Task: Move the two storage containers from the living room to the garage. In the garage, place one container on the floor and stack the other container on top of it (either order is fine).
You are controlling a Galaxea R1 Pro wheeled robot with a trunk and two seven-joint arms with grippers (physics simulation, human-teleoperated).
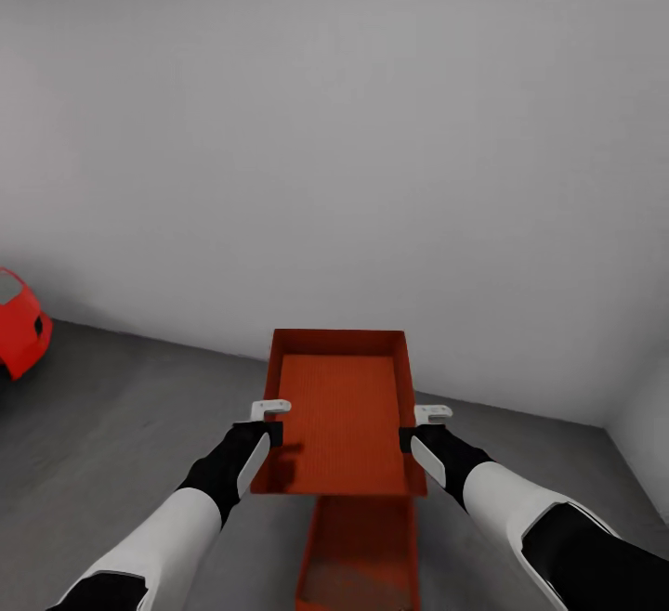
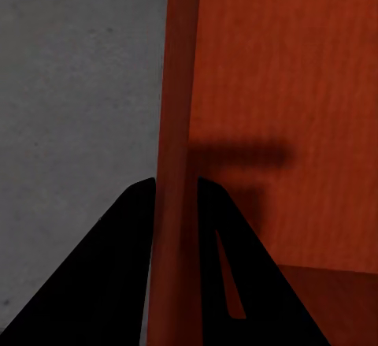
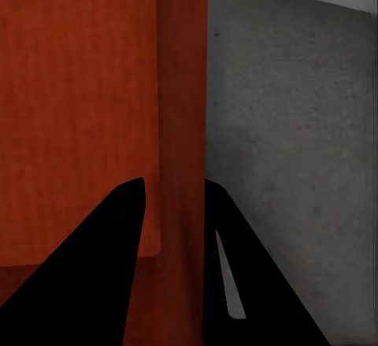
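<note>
Okay, I'm in the garage facing a plain white wall [image 1: 353, 147], dark grey concrete floor [image 1: 121, 425] below. I hold one orange-red storage container [image 1: 341, 411] up in the air with both arms, long side pointing away from me, open top up. My left gripper [image 1: 269, 418] clamps its left wall, fingers [image 2: 118, 275] closed narrow on either side of that wall in the left wrist view, one inside the bin, one outside. My right gripper [image 1: 420, 425] does the same on the right wall, fingers [image 3: 102, 275] pinching the wall in the right wrist view. The second storage container [image 1: 358, 560] sits on the floor right below and a bit nearer me, partly hidden under the held one; the two look apart, not touching, though I can't be sure from the head view. A glossy red rounded thing [image 1: 19, 323] sits on the floor far left by the wall.
</note>
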